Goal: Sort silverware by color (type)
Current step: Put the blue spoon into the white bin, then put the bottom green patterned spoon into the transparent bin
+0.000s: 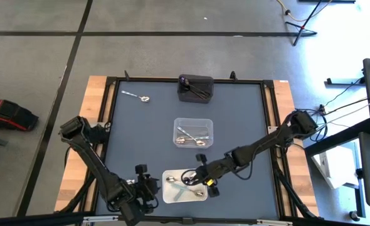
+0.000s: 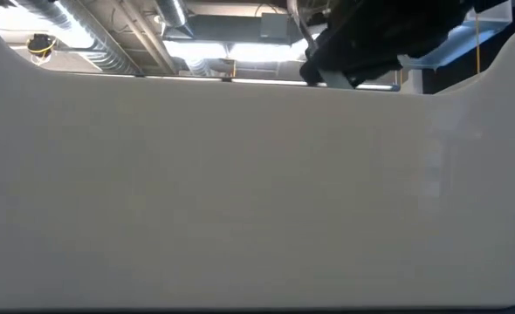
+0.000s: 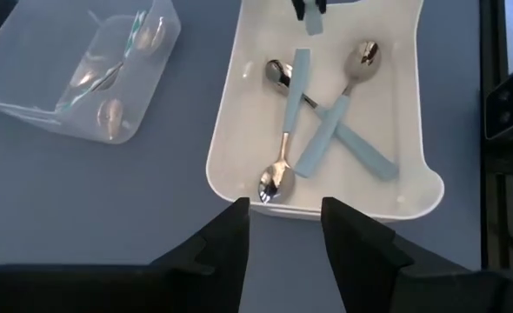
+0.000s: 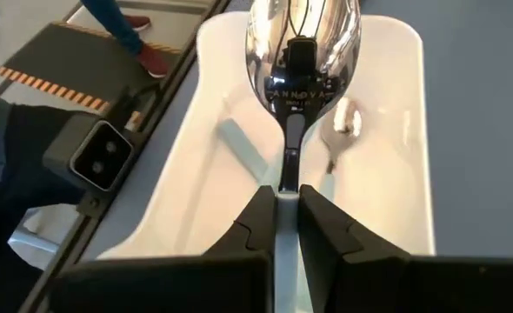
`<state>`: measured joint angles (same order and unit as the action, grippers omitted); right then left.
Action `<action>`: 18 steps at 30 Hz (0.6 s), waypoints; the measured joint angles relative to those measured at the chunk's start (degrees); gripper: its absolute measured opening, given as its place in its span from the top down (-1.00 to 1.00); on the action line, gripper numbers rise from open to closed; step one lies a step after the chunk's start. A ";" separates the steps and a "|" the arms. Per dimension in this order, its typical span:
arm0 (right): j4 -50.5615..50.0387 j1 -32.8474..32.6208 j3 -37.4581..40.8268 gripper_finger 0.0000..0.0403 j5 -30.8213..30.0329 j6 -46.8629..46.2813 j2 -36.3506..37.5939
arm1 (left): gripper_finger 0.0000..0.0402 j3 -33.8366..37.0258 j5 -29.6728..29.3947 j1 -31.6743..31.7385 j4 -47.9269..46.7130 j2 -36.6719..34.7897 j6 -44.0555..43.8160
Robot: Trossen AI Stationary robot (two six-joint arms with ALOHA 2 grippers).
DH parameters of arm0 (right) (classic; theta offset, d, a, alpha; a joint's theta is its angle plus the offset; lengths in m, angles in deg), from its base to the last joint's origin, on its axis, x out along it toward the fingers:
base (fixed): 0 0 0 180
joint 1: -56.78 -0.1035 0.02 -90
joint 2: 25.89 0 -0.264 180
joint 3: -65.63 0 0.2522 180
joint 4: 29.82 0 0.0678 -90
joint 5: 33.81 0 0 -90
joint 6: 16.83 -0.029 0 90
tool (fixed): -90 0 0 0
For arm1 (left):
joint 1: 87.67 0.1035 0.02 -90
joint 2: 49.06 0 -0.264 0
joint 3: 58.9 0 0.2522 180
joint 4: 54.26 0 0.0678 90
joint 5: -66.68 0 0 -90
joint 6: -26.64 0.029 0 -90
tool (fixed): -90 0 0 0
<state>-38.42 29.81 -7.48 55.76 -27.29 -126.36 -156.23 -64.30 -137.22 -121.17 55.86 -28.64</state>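
Three trays lie on the mat: a black tray (image 1: 195, 88) with dark spoons, a clear tray (image 1: 193, 132) with silver spoons, and a white tray (image 1: 175, 194) holding three pale-blue-handled spoons (image 3: 326, 130). One silver spoon (image 1: 137, 96) lies flat on the mat near the far left corner. My right gripper (image 4: 288, 209) hangs over the white tray (image 4: 396, 130), shut on a pale-handled spoon (image 4: 303, 43). My left gripper (image 3: 283, 230) is open, just off the white tray's rim (image 3: 326, 213) on the tray's left side, touching nothing. My right gripper pinches the spoon between its two fingers where the metal neck (image 4: 288, 178) meets the pale blue handle (image 4: 286, 235). The spoon lies along the fingers, its shiny bowl sticking out past the fingertips. It is held clear above the white tray's floor.
In the low view the white tray's wall (image 2: 240, 192) fills nearly the whole picture, with the ceiling and the dark right gripper (image 2: 380, 35) above it. Bare mat (image 1: 235, 107) lies right of the trays. Wooden table edges and cables border the mat. A person's shoe (image 4: 156, 56) shows beyond the table.
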 joint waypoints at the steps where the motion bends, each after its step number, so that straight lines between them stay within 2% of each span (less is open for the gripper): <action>1: -0.44 0.02 0.00 0.88 -0.12 0.00 -0.01 | 0.30 0.00 0.28 0.01 0.00 0.00 -0.16; 4: -0.60 0.03 0.00 0.74 -0.37 -0.20 0.01 | 0.30 0.00 2.02 0.03 -0.02 0.00 -1.26; 7: -0.85 0.03 0.00 0.52 -0.06 -1.33 0.01 | 0.30 0.00 3.73 0.01 -0.08 0.00 -2.35; 11: -3.70 0.03 0.03 0.27 4.01 -1.28 1.32 | 0.30 0.00 7.46 0.01 -1.28 0.00 -5.93; 14: -7.48 -0.97 0.02 0.18 4.47 -1.20 4.53 | 0.30 0.93 11.64 -0.23 -2.94 0.00 -10.05; 18: -12.75 -3.88 0.76 0.16 0.06 0.45 9.01 | 0.30 2.94 18.90 -0.62 -7.81 0.00 -17.40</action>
<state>-51.17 25.93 -6.72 55.82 -26.83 -117.36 -153.29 -45.40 -137.85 -128.98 55.86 -46.04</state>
